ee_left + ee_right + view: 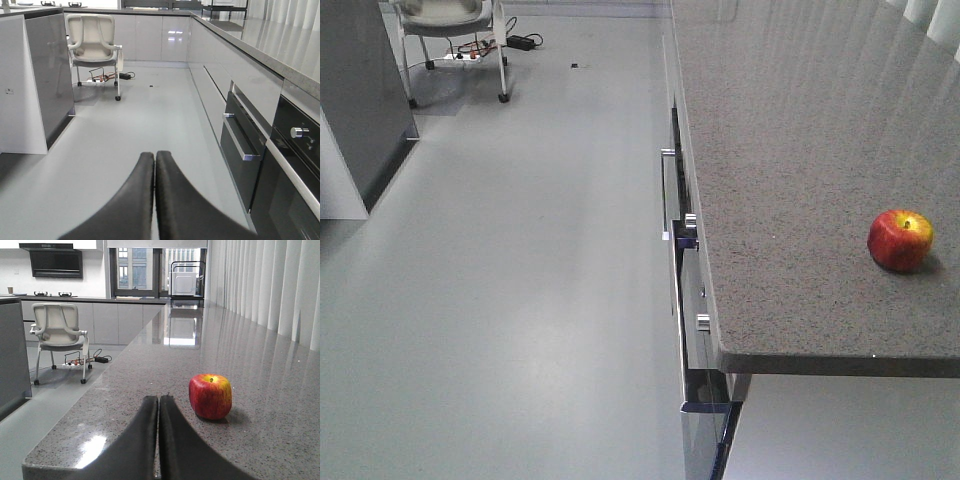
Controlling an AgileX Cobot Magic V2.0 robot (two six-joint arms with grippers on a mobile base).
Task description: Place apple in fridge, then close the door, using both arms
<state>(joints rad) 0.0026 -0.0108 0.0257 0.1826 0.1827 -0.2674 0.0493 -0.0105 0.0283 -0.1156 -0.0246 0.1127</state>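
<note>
- One apple [210,396], glossy red, yellow around stem, upright on countertop [280,440].
- Right gripper [159,398]: fingers pressed together, empty, near apple, not touching.
- Left gripper [155,154]: likewise closed, empty.

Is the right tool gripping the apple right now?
No, the right tool is shut on nothing and the apple sits apart from it on the countertop.

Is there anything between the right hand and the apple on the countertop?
No. In the right wrist view, only bare speckled countertop lies between the right hand and the apple.
</note>
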